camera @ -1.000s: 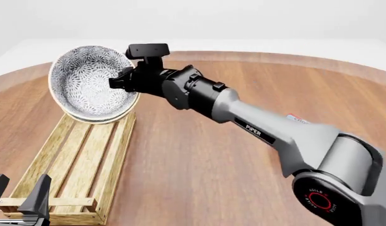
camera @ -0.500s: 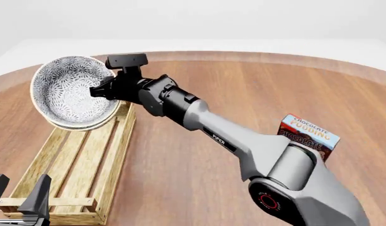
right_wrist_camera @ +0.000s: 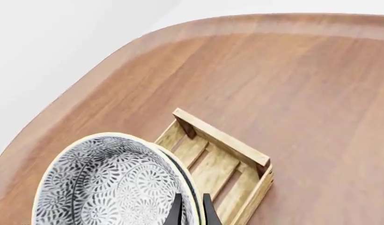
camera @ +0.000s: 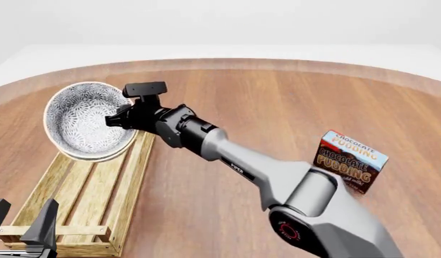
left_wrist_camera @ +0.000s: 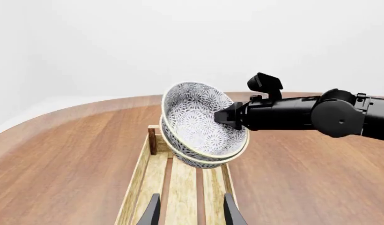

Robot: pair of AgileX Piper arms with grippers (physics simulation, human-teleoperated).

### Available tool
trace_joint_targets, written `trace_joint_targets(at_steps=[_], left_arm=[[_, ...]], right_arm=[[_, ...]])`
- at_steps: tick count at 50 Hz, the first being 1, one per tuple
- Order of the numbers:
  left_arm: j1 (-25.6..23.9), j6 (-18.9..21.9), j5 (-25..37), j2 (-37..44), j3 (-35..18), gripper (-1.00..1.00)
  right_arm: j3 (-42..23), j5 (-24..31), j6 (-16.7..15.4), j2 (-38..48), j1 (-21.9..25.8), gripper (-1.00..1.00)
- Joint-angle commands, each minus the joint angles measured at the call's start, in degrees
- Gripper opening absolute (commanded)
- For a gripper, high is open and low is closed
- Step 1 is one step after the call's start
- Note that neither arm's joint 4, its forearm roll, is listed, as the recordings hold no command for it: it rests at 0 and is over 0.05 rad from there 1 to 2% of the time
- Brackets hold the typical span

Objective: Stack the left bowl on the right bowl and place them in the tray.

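Observation:
Two patterned grey-and-white bowls sit nested as one stack, tilted and held in the air over the far end of the tray. My right gripper is shut on the stack's near rim; the right wrist view shows its fingers pinching the rim of the bowls above the tray. The left wrist view shows the stacked bowls hanging over the tray's far end. My left gripper stands open at the tray's near end, holding nothing; its fingertips show low in its own view.
A chocolate pudding box stands upright on the round wooden table at the right, well away from the tray. The right arm stretches diagonally across the table's middle.
The right gripper has carried the stacked bowls leftward, then lower, closer to the tray's far end. The arm now reaches farther out, uncovering the pudding box. The left gripper has not moved.

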Motion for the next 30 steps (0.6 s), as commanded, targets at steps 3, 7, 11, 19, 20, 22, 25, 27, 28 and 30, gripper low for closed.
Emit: trace_joint_targets(at_steps=[3, 7, 11, 19, 20, 22, 25, 27, 28, 30], left_arm=[[0.0, 0.0, 0.0, 0.0, 0.0, 1.0], [0.0, 0.0, 0.0, 0.0, 0.0, 1.0], [0.0, 0.0, 0.0, 0.0, 0.0, 1.0], [0.0, 0.0, 0.0, 0.0, 0.0, 1.0], [0.0, 0.0, 0.0, 0.0, 0.0, 1.0], [0.0, 0.0, 0.0, 0.0, 0.0, 1.0], [0.0, 0.0, 0.0, 0.0, 0.0, 1.0], [0.0, 0.0, 0.0, 0.0, 0.0, 1.0], [0.0, 0.0, 0.0, 0.0, 0.0, 1.0], [0.0, 0.0, 0.0, 0.0, 0.0, 1.0]], right_arm=[[0.8, -2.6, 1.5, 1.0, 0.7, -1.0], [0.7, -2.6, 1.7, 1.5, 0.9, -1.0], [0.8, -2.9, 1.7, 1.9, 1.3, -1.0], [0.8, -3.3, 2.1, 3.2, 1.6, -1.0], [0.7, -3.3, 2.2, 3.4, 1.7, -1.0], [1.0, -3.6, 2.4, 3.4, 2.0, -1.0], [0.7, -3.8, 2.6, 3.9, 2.2, -1.0], [0.3, -3.7, 2.6, 4.4, 2.5, -1.0], [0.1, -3.6, 2.7, 4.7, 2.6, -1.0], [-0.5, -3.3, 2.6, 5.1, 1.7, -1.0]])
